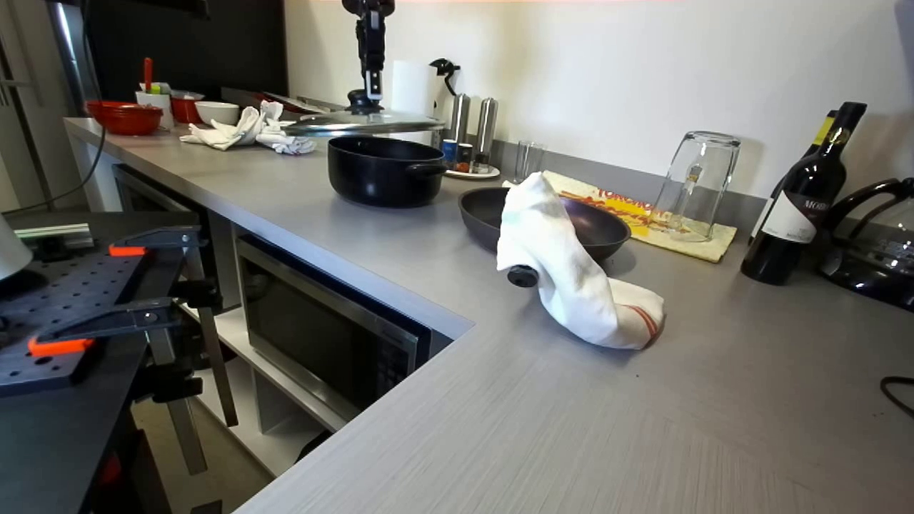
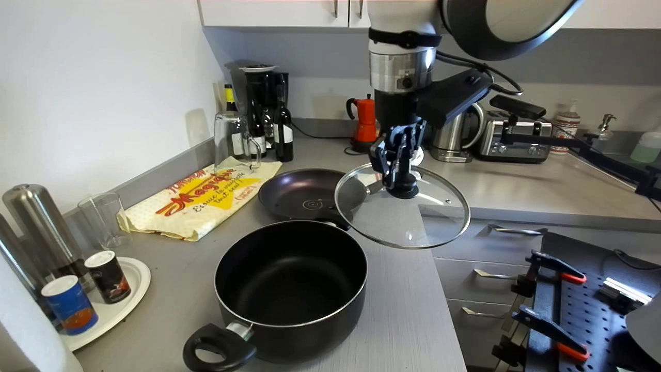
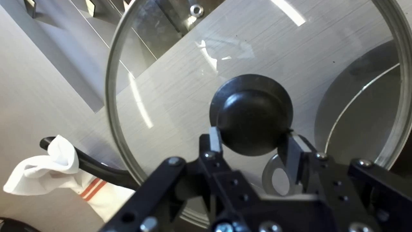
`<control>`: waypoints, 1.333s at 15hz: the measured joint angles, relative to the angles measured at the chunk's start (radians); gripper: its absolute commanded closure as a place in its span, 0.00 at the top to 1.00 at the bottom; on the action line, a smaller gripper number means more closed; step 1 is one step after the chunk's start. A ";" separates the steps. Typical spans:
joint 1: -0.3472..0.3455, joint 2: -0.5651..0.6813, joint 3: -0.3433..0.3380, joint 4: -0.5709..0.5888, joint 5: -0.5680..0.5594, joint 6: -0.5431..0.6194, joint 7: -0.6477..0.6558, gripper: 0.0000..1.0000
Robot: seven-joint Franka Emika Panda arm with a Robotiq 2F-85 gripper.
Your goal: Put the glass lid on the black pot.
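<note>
Claw (image 3: pixel 254 137) downward, glass lid (image 2: pixel 405 214) in grip

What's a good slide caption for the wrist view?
Gripper holding the glass lid by its dark knob, with part of the black pot visible through the glass.

Grey counter (image 1: pixel 543 400) along a white wall (image 1: pixel 607 86)
</note>
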 measured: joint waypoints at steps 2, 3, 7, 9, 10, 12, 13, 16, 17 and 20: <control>0.005 0.047 0.000 0.051 -0.014 -0.012 0.000 0.23; 0.008 0.072 0.000 0.079 -0.020 -0.020 0.000 0.23; 0.035 0.175 -0.003 0.190 -0.040 -0.053 0.000 0.23; 0.060 0.222 -0.006 0.245 -0.048 -0.075 0.000 0.23; 0.074 0.244 -0.007 0.272 -0.051 -0.086 0.000 0.23; 0.106 0.288 -0.011 0.328 -0.058 -0.112 0.000 0.23; 0.122 0.309 -0.014 0.356 -0.062 -0.125 0.000 0.23; 0.169 0.367 -0.022 0.435 -0.069 -0.164 0.001 0.23; 0.184 0.385 -0.024 0.459 -0.072 -0.175 0.001 0.23; 0.226 0.438 -0.033 0.529 -0.078 -0.204 0.001 0.23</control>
